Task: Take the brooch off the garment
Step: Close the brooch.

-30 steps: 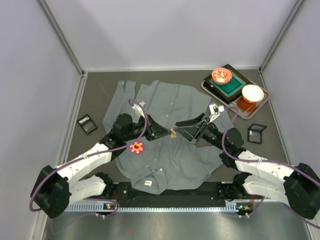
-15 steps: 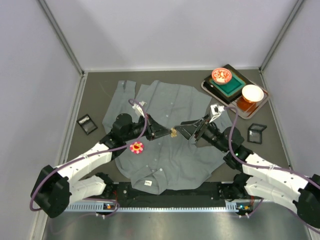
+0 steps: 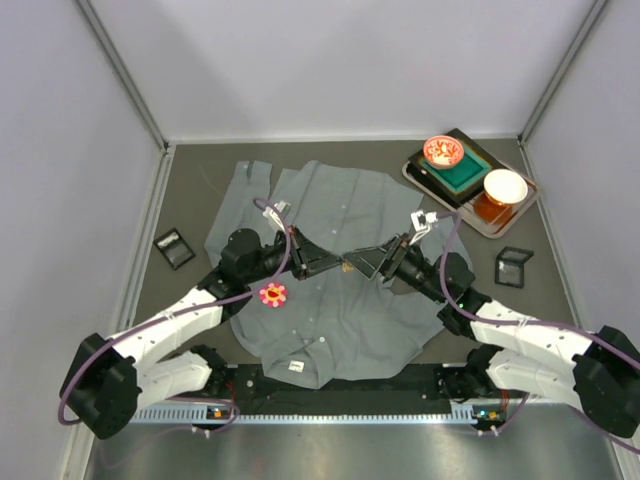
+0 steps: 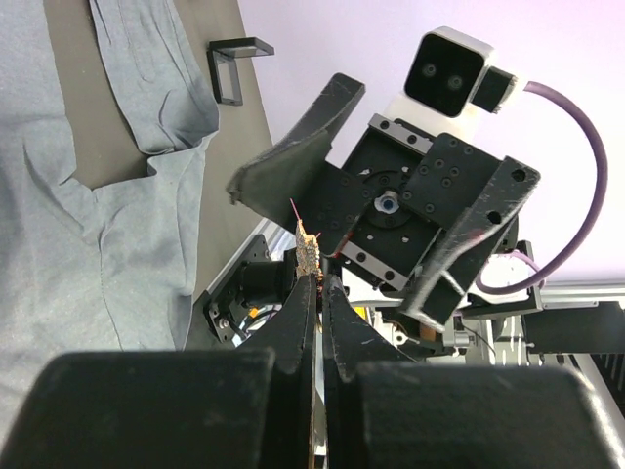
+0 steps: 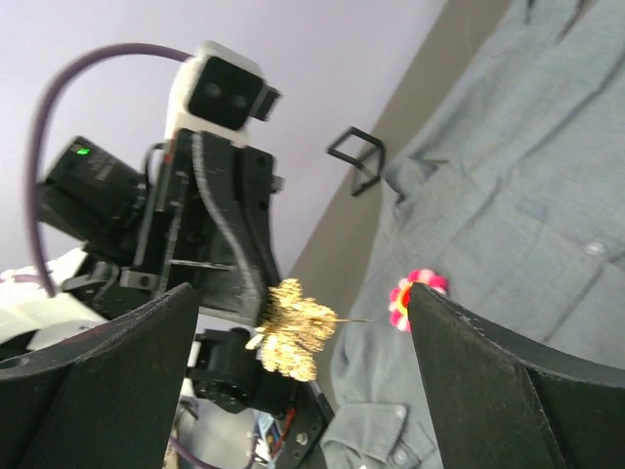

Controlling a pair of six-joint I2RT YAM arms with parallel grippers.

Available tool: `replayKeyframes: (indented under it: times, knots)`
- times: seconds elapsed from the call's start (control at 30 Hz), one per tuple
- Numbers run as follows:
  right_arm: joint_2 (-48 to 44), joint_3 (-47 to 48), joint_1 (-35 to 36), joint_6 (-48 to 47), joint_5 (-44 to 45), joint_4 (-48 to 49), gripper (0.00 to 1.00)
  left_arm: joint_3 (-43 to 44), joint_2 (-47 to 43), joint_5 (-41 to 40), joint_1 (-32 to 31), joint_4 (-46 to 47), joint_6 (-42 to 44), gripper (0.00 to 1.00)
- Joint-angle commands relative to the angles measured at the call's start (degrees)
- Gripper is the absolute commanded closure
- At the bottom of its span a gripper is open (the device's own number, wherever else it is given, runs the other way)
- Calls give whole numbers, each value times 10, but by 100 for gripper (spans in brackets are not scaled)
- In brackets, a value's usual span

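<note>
- Top view: my left claw point(image 3: 336, 266) is pinched fully shut on the gold brooch point(image 3: 346, 265), over the middle of the grey shirt point(image 3: 340, 200). My right claw point(image 3: 365, 262) faces it from the opposite side with its jaws spread wide and nothing in them. The brooch sits right at its fingertips. A red flower badge point(image 3: 272, 294) lies on the shirt beside my left arm.
- Left wrist view: my two left fingers point(image 4: 303, 322) meet, with the brooch clamped at their tips and standing up beyond them. The right claw's open fingers stand just behind it, one to each side. The shirt lies flat at the left of the frame.
- Right wrist view: the brooch sits between my spread right fingers point(image 5: 98, 391), touching neither. A thin pin projects sideways from it. The left claw grips it from behind. The shirt and flower badge lie beyond it on the right, and the brooch is clear of the cloth.
</note>
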Motion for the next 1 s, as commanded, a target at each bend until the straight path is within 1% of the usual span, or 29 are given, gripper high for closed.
replayKeyframes:
  times: [0.0,0.03,0.4,0.5,0.57,0.97]
  knots:
    - [-1,-7,-1,36,-28,120,14,-10,-13,4,1,50,-8,100]
    - [-1,-10,-1,40,-30,134,14,-10,-13,3,1,51,-10,100]
    - [-29,-15,-1,28,-28,116,18,-11,-8,-4,0,51,-10,100]
    - [-45,-11,2,9,-19,84,18,-11,-4,-4,1,51,-10,100]
    - [-48,-11,2,7,-19,85,18,-11,-1,-4,0,50,-12,100]
    - [-21,-3,15,28,-34,119,19,-11,5,-6,1,58,-18,100]
